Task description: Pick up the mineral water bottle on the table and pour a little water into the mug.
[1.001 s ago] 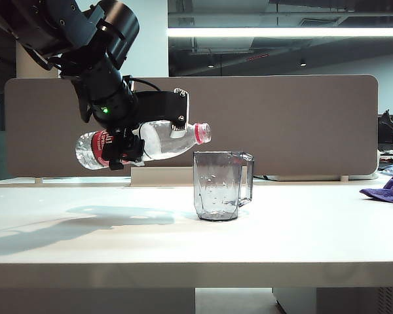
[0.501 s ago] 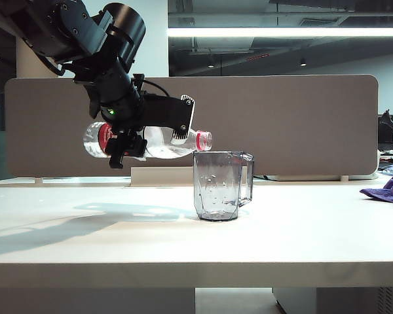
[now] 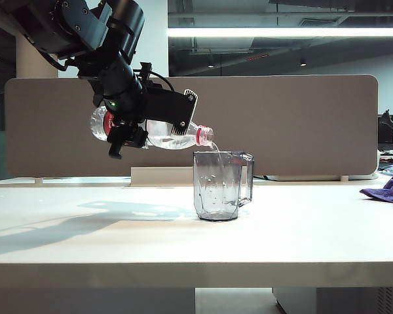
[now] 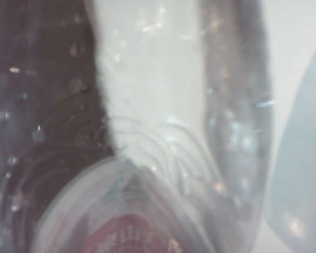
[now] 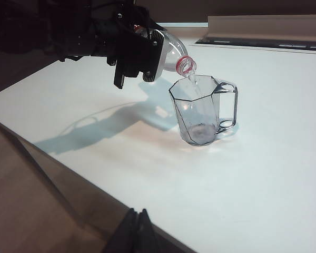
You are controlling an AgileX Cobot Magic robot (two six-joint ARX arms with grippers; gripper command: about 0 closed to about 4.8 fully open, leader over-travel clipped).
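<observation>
the mineral water bottle (image 3: 158,133) hangs in the air above the table (image 3: 183,235), tipped a little past level with its open red-ringed neck lowest, right over the near rim of the mug (image 3: 221,186). a thin stream of water (image 3: 217,150) runs from the mouth down into the mug; the right wrist view shows the same stream (image 5: 194,80) falling inside the rim. the mug (image 5: 202,109) stands upright on the white top, handle turned away from the bottle, apart from the arm. the left gripper (image 3: 150,124) is clamped around the bottle's body, one black finger plate lying over the clear shoulder, the label end sticking out behind the wrist. in the left wrist view the bottle (image 4: 147,158) fills nearly everything, blurred, with a bit of the red label at the edge. the right gripper (image 5: 136,232) is pressed closed with nothing between its tips, holding back above the table's front edge, well apart from the mug. a purple cloth (image 3: 388,188) lies at the far right of the table.
</observation>
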